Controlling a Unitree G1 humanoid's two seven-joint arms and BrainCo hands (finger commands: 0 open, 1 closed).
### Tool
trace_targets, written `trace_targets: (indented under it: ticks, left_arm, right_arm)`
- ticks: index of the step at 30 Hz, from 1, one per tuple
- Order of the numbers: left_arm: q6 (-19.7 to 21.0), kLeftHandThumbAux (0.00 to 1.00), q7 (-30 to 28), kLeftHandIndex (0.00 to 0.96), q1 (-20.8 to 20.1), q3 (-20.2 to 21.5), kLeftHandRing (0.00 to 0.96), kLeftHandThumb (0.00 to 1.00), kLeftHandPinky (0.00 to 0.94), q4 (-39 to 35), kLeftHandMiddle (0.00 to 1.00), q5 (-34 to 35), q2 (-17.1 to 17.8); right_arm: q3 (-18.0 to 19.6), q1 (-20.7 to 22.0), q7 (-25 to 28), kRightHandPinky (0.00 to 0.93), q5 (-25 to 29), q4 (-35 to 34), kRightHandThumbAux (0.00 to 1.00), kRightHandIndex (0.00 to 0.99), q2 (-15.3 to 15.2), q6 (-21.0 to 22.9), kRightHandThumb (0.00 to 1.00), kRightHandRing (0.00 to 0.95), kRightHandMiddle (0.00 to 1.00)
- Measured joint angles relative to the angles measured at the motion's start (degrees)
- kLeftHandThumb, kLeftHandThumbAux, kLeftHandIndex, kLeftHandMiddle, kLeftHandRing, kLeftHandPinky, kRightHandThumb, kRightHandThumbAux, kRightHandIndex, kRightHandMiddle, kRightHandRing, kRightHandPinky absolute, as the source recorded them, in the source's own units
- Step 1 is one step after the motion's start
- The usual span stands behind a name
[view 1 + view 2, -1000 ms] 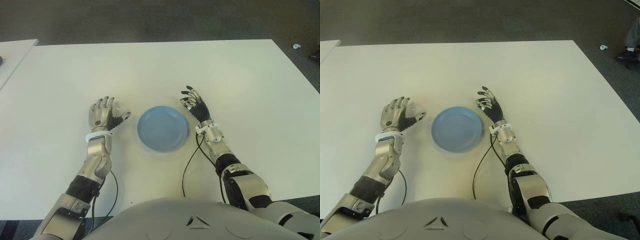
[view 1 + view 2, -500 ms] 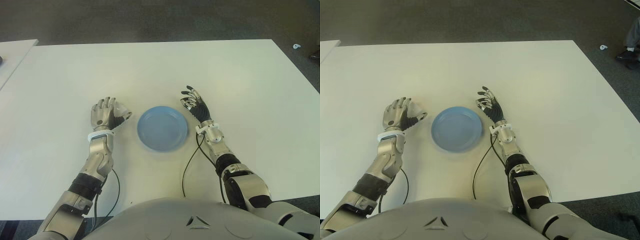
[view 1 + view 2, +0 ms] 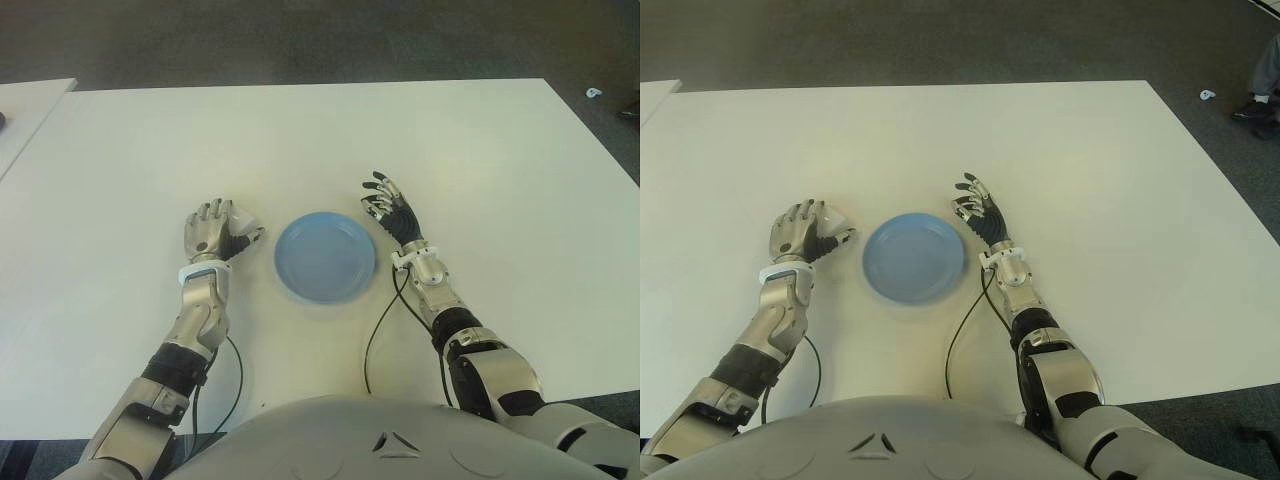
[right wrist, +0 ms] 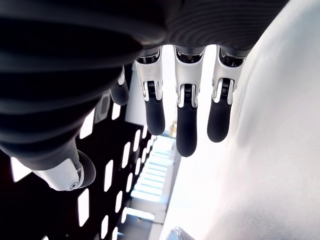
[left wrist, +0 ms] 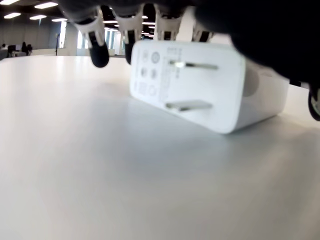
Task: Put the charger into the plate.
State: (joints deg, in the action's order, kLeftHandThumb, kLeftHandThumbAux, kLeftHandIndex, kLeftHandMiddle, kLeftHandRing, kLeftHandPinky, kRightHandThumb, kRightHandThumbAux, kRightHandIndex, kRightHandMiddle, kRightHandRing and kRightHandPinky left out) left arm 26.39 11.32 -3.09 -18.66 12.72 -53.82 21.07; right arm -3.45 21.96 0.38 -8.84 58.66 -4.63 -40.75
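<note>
A white charger (image 5: 200, 90) lies on the white table (image 3: 300, 140), its two prongs facing my left wrist camera. My left hand (image 3: 215, 232) is over it, just left of the plate; its fingers (image 5: 97, 54) curve down past the charger's far side with the thumb on the plate side, and no firm grip shows. In the eye views the charger (image 3: 240, 219) peeks out between fingers and thumb. The round blue plate (image 3: 325, 257) holds nothing. My right hand (image 3: 388, 205) shows beside the plate's right rim, fingers (image 4: 185, 125) spread, holding nothing.
A black cable (image 3: 375, 330) runs from my right wrist back toward my body, near the plate's right edge. Another white table (image 3: 25, 105) stands at the far left. A person's shoe (image 3: 1250, 108) shows on the dark floor at the far right.
My left hand has moved slightly down over the charger and its fingers have stayed spread. The right hand and the plate have not moved.
</note>
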Motion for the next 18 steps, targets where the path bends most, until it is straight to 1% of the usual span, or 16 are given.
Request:
trace_targets:
  ticks: [5,11,18]
  left_arm:
    - [0.0,0.228,0.7,0.000,-0.7,-0.1,0.000,0.172,0.000,1.6,0.000,0.3,-0.7]
    - [0.1,0.215,0.9,0.000,-1.1,-0.4,0.000,0.167,0.000,2.9,0.000,0.4,-0.8]
    - [0.1,0.214,1.3,0.000,-1.6,-0.5,0.000,0.165,0.000,3.8,0.000,0.5,-0.9]
  right_arm:
    - [0.0,-0.1,0.1,0.301,0.0,0.0,0.571,0.000,-0.2,-0.1,0.099,0.322,0.247]
    - [0.0,-0.1,0.3,0.310,0.0,0.0,0.574,0.000,-0.3,-0.1,0.103,0.327,0.245]
    - [0.1,-0.2,0.7,0.282,0.1,0.0,0.565,0.000,-0.5,-0.1,0.105,0.325,0.250]
